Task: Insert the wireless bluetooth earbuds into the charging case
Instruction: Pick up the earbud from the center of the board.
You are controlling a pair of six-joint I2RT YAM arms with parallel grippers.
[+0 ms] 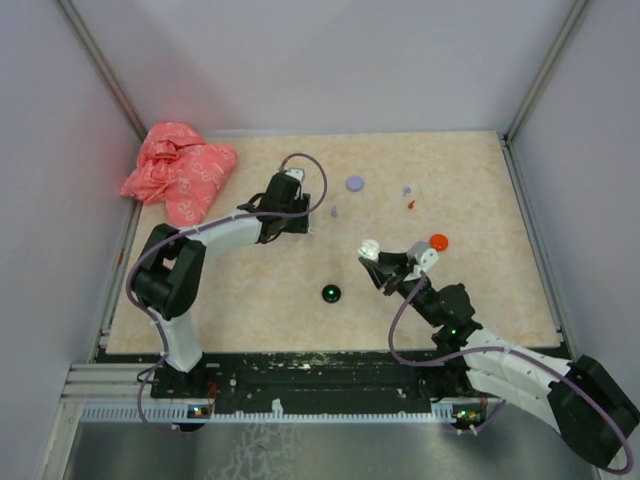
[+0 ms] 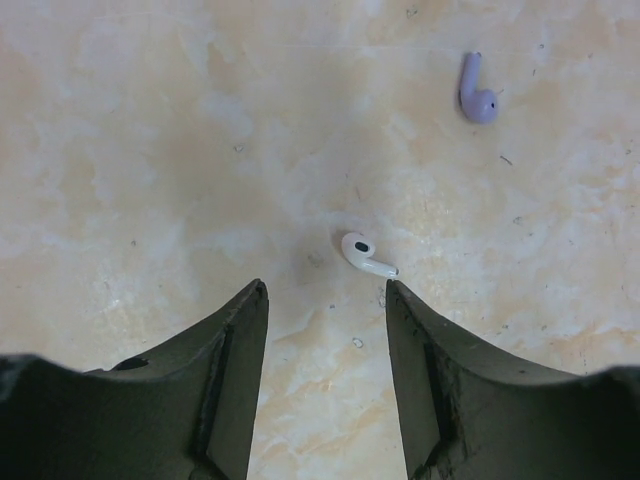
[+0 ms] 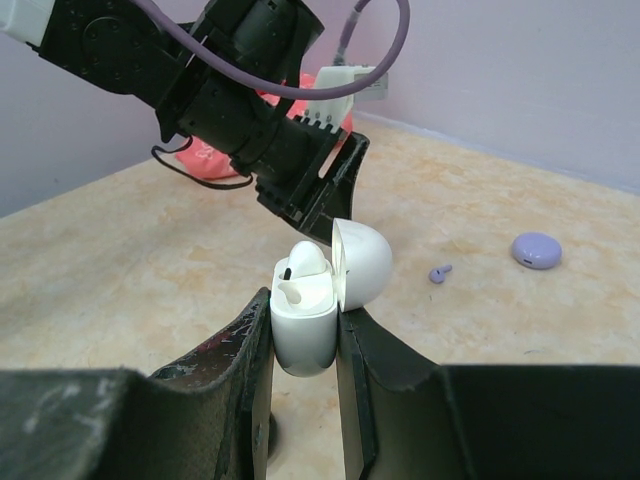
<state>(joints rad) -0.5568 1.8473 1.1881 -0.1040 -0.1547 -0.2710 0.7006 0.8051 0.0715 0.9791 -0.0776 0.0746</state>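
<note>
Hovering half-open, empty left hand [image 2: 325, 290], white stemmed earbud [image 2: 362, 253] at 12 o'clock; right hand [image 3: 303, 315] is clamping open white plastic case [image 3: 300, 340], one seated.

White earbud [image 2: 362, 252] lies loose; white case [image 3: 303, 325] open.

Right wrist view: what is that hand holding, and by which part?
The right hand grips the open white charging case by the sides of its lower body. The left hand holds nothing.

Bare table [image 2: 150, 150] surrounds the white earbud [image 2: 365, 253] ahead of the left claw's [image 2: 325, 288] parted tips; lilac earbud [image 2: 477, 92] lies well apart.
</note>
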